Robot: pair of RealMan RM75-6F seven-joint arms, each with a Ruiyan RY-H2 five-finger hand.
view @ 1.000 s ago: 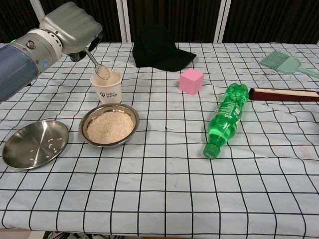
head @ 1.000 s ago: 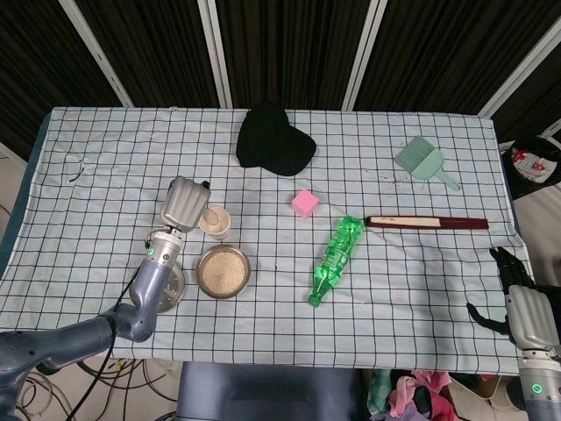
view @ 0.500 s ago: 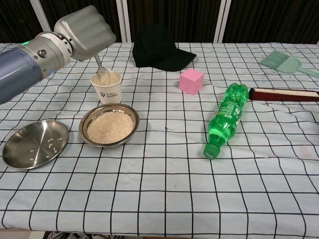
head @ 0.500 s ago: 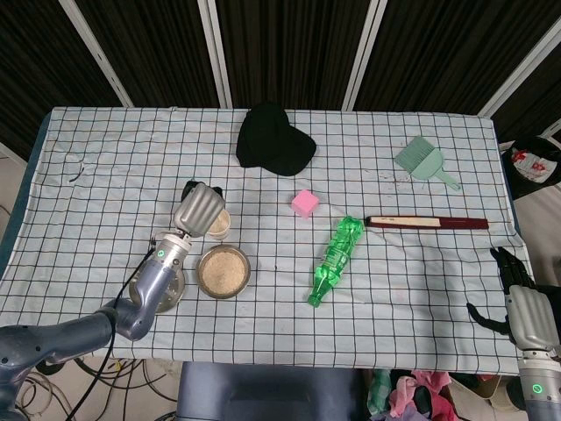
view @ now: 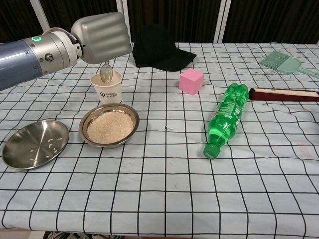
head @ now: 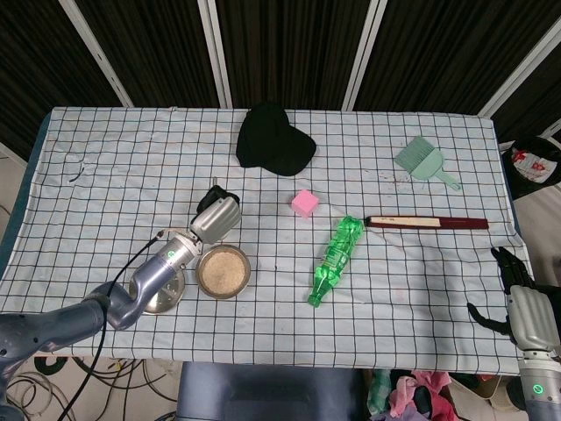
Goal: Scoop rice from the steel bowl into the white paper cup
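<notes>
My left hand point(view: 102, 37) is closed around a spoon point(view: 106, 73), bowl end hanging right over the mouth of the white paper cup point(view: 106, 88). The spoon is already mostly tipped out. The steel bowl point(view: 109, 126) sits just in front of the cup and looks mostly full of rice, so I judge several scoops remain. How much is in the cup isn't visible. A steel plate point(view: 34, 144) beside the bowl has a few stray grains. My right hand point(head: 526, 309) hangs off the table's near right corner, fingers apart, holding nothing. The surface is a checked cloth point(view: 164, 189), wrinkled toward the right, with dark slatted panels behind.
</notes>
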